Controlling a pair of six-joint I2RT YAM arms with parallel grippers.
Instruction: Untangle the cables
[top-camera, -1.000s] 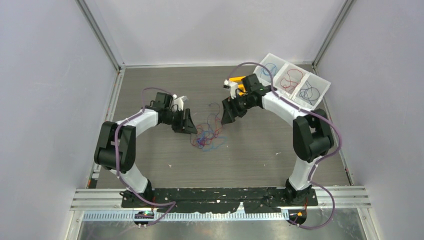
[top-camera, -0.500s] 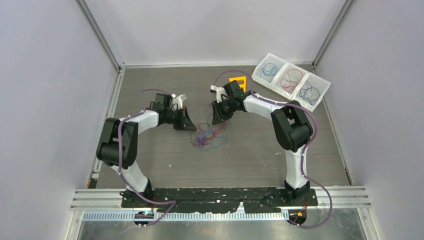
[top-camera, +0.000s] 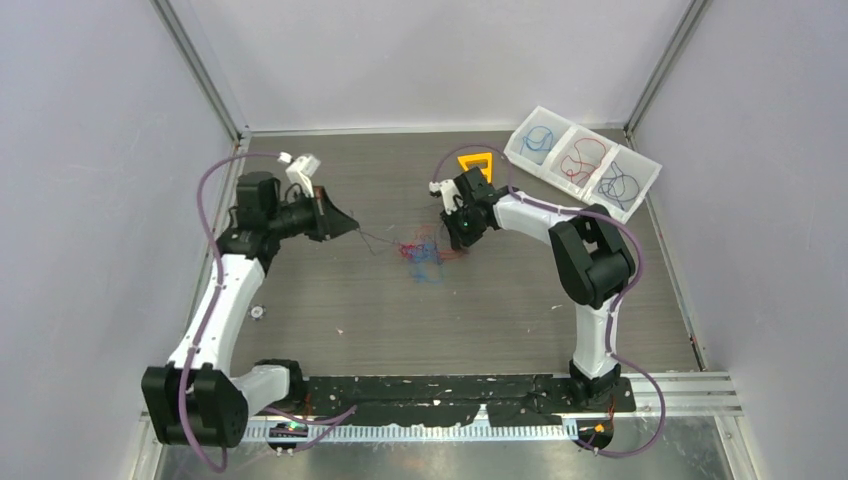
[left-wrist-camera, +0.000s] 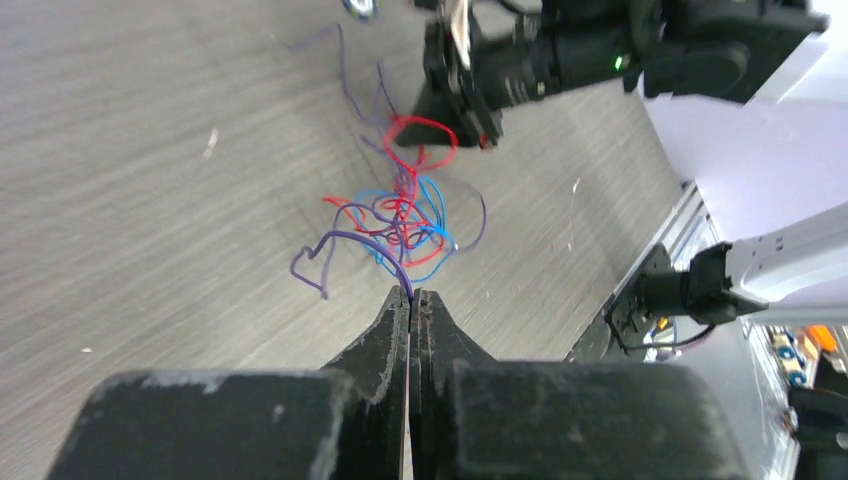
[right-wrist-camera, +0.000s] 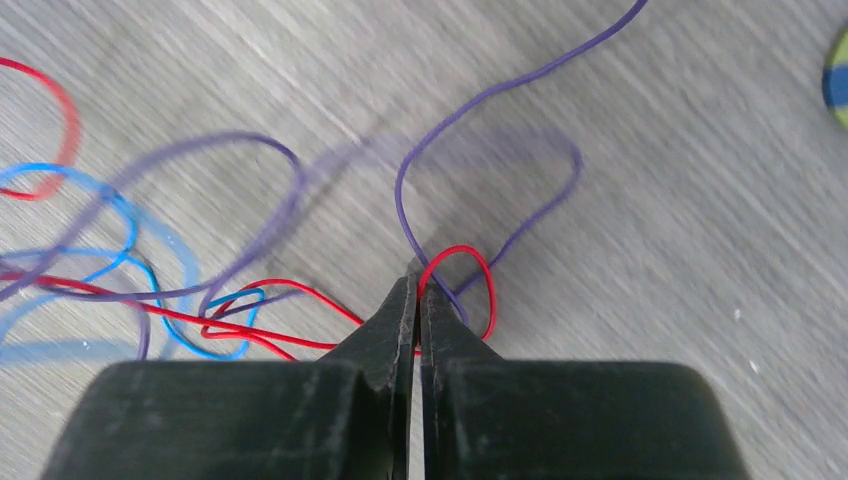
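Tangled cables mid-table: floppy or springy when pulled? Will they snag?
Probably floppy: the cables lie in loose, uneven loops with no set shape. Probably very light: each strand looks very thin beside the left pincer, shut on a purple strand. Likely to snag and drag together: red and purple loops cross right at the right pincer.

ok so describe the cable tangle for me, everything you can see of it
The cables are very thin, flexible wires in red, blue and dark purple, knotted into a small clump with loose loops splaying out. They lie on the grey wood-grain table. The left gripper has its fingers shut on a purple strand running out from the clump; the right gripper pinches a small red loop beside a purple strand.
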